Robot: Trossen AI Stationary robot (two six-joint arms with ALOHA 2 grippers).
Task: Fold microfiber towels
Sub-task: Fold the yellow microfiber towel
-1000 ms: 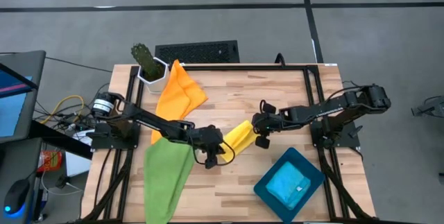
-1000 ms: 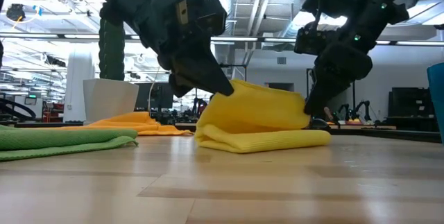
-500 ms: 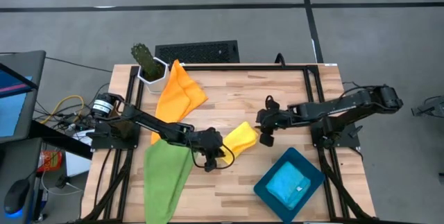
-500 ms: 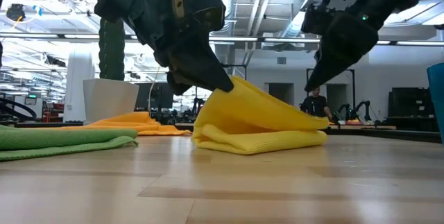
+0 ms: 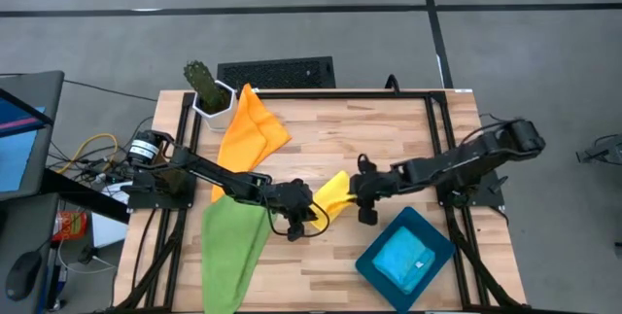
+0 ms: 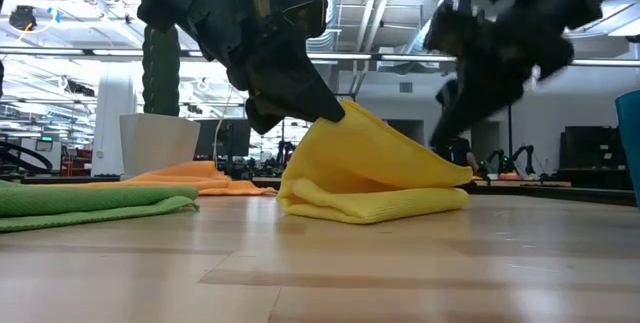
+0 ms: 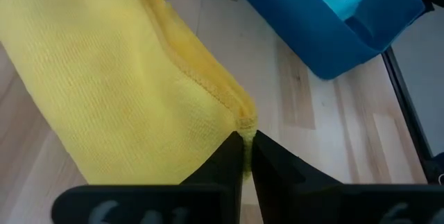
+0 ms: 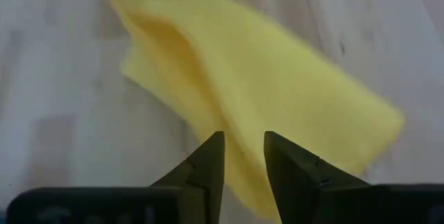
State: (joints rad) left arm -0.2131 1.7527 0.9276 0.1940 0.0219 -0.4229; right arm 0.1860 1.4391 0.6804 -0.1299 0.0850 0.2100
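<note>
Yellow towel (image 5: 331, 193) lies folded mid-table, and I have the left gripper (image 7: 244, 148) pinched tight on its raised corner. My right gripper (image 8: 243, 151) hovers over the towel's other end, fingers parted a little, holding nothing. Green towel (image 5: 233, 246) and orange towel (image 5: 251, 129) lie to the left; the blue towel (image 5: 403, 259) sits in the tray (image 5: 372, 265).

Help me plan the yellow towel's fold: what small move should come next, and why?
Probably ease the right gripper forward and close on the yellow towel: its fingers stand open just short of the cloth, while the left gripper pinches the other corner, lifted off the table.
</note>
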